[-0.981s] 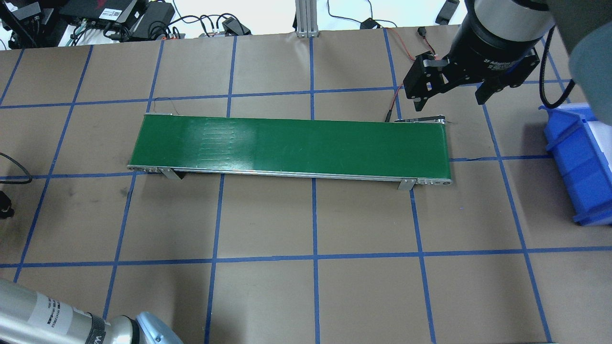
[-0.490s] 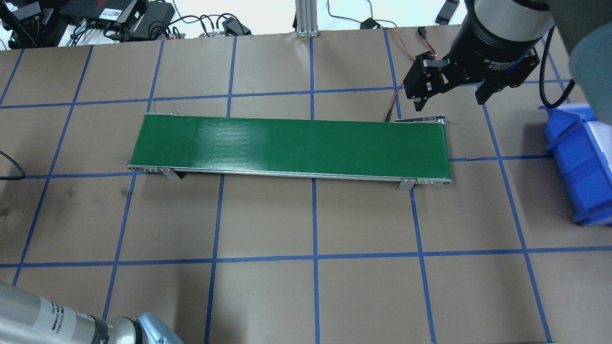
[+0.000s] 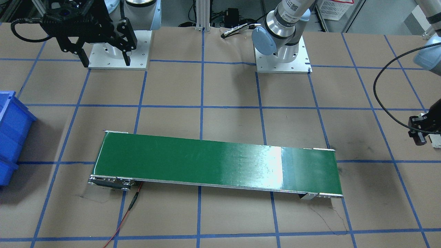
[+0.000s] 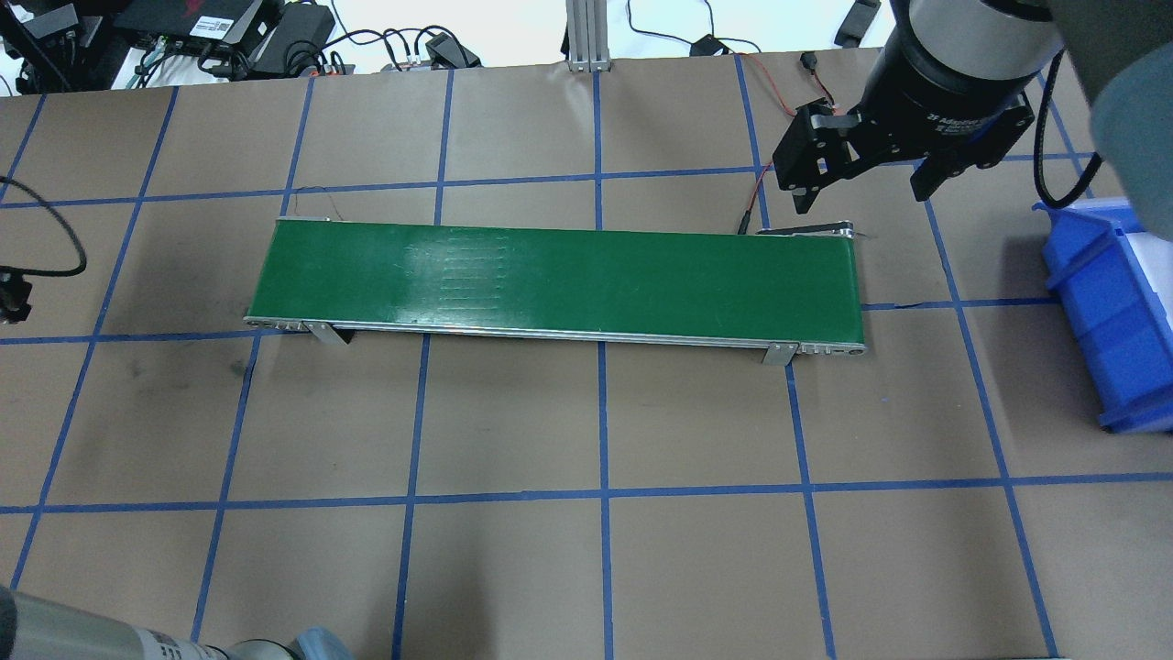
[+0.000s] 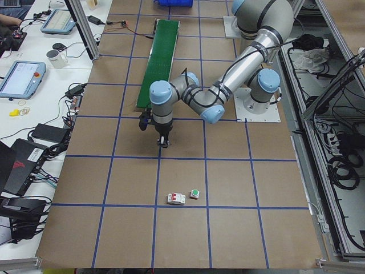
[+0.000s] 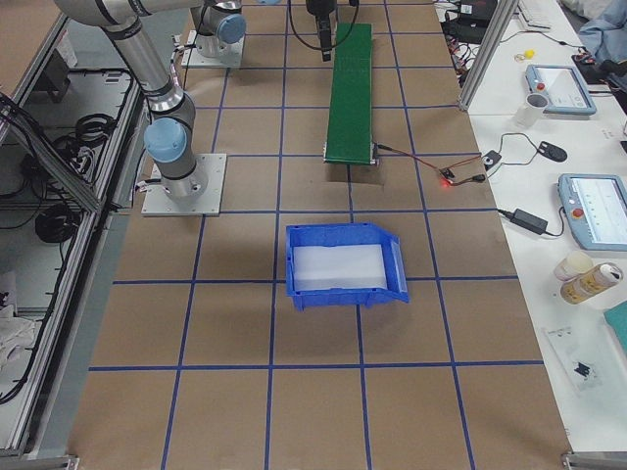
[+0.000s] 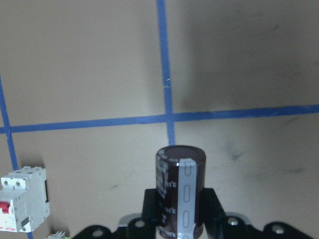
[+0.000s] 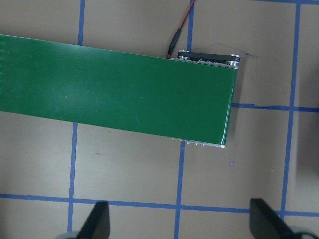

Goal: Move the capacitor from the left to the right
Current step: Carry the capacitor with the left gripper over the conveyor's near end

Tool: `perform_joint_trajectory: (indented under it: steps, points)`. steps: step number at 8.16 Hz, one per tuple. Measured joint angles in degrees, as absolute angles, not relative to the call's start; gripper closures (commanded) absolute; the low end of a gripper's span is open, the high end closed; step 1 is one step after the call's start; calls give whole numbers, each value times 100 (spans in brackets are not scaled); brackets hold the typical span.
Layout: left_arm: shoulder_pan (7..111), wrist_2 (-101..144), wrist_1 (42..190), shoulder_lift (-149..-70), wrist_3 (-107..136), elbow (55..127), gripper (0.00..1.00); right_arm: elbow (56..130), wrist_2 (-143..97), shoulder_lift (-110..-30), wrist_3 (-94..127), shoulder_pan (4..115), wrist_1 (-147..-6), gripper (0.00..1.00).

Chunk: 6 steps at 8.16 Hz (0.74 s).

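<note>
The capacitor (image 7: 180,191), a dark brown cylinder with a pale grey stripe, stands upright between the fingers of my left gripper (image 3: 422,132), which is shut on it and holds it above the brown table paper, left of the conveyor's left end. In the exterior left view this gripper (image 5: 162,140) hangs just past the belt's near end. My right gripper (image 4: 861,183) is open and empty, hovering above the far side of the right end of the green conveyor belt (image 4: 550,275). Its two fingertips (image 8: 99,221) show at the bottom of the right wrist view.
A blue bin (image 4: 1109,312) with a white lining stands right of the conveyor. A white circuit breaker (image 7: 22,199) and a small white part with a green cap (image 5: 195,194) lie on the table beyond the left gripper. A red wire (image 3: 131,203) runs from the conveyor's right end.
My left gripper has moved along the overhead view's left edge, away from the robot's side of the table, and its forearm has slid out at the bottom left. The right arm has not moved.
</note>
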State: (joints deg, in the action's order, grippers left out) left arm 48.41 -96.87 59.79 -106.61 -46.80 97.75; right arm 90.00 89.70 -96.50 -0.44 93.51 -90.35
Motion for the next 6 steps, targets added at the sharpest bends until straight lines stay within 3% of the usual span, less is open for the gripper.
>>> perform_joint_trajectory:
  steps: [4, 6]
  points:
    - [6675, -9628, 6553, -10164, -3248, 9761, 100, 9000, 8970, -9650, -44, 9351, -9035, 0]
    - [7070, -9407, 6289, -10251, -2867, 9765, 100, 9000, 8976, -9651, -44, 9352, -9035, 0]
